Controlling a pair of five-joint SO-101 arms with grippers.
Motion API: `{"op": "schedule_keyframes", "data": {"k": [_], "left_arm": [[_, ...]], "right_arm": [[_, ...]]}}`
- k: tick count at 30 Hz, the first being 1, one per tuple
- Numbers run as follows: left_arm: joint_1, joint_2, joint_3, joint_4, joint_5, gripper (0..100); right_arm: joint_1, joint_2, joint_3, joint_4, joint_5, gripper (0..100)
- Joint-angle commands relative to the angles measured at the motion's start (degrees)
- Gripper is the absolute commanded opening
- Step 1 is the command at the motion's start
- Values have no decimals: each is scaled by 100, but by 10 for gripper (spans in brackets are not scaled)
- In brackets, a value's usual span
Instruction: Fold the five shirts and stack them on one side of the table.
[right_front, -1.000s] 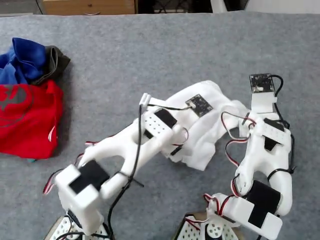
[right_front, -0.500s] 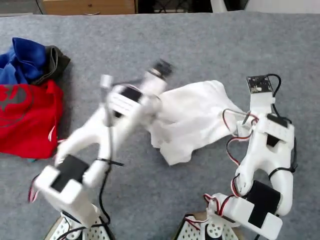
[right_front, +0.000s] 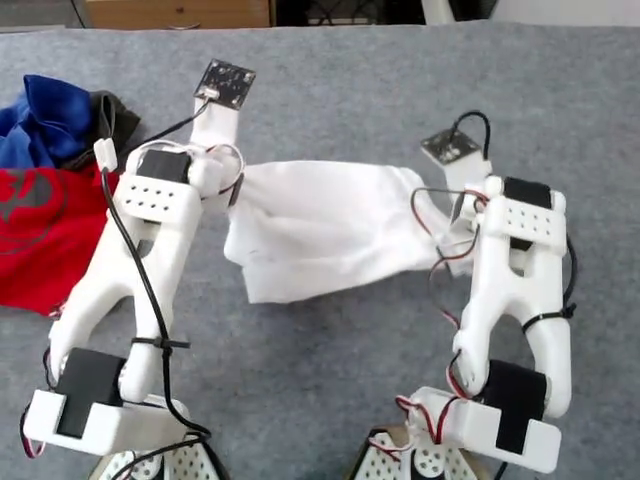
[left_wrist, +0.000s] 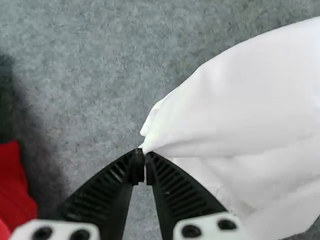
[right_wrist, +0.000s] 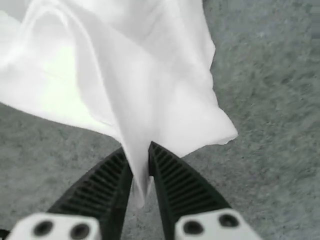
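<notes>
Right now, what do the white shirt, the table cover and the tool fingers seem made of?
The white shirt: thin matte fabric, likely cotton; it drapes in soft folds. The table cover: grey felt or short-pile carpet, by its speckled fuzzy grain. The tool fingers: matte black ribbed plastic, apparently.

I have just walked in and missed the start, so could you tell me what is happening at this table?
Two robot arms hold a white shirt stretched between them over the grey table. The left gripper is shut on one end of it and the right gripper on the other. Past the left gripper, a red shirt, a blue shirt and a dark shirt lie heaped together.
</notes>
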Motion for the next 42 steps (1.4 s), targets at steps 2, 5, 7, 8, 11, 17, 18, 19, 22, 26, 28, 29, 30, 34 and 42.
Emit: {"op": "schedule_keyframes", "data": {"k": [2,5,7,8,11,17,18,19,22,26,28,29,30,34,42], "left_arm": [[-101,18,92,290,-26,60],[-127,35,110,527,-18,128],[-321,18,92,545,-18,130],[-418,18,84,545,-18,133],[-769,18,-127,835,-53,134],[-1033,18,-980,1837,-273,134],[-1007,18,-1147,2084,-404,134],[-963,18,-1279,2338,-501,134],[-479,18,-1385,2927,-642,134],[418,9,-1112,3156,-677,132],[813,9,-787,2919,-677,131],[980,9,-593,2760,-677,131],[1138,9,-418,2585,-677,131],[1666,18,312,1943,-695,133],[2079,53,1015,914,-404,130]], "right_arm": [[-62,-154,163,-774,-97,14],[-53,-154,848,-1600,-105,14],[-53,-154,1341,-2119,-123,14],[-53,-154,1587,-2365,-141,14],[-53,-154,2193,-3103,-185,14],[211,-145,2457,-3684,-703,14],[290,-145,2431,-3701,-782,14],[352,-145,2431,-3701,-862,14],[404,-145,2431,-3710,-993,14],[413,-145,2448,-3780,-1002,14],[413,-145,2448,-3780,-1002,14],[413,-145,2448,-3780,-1002,14],[413,-145,2448,-3789,-1002,14],[422,-136,2448,-3789,-1002,14],[413,-92,2440,-3789,-993,14]]}}
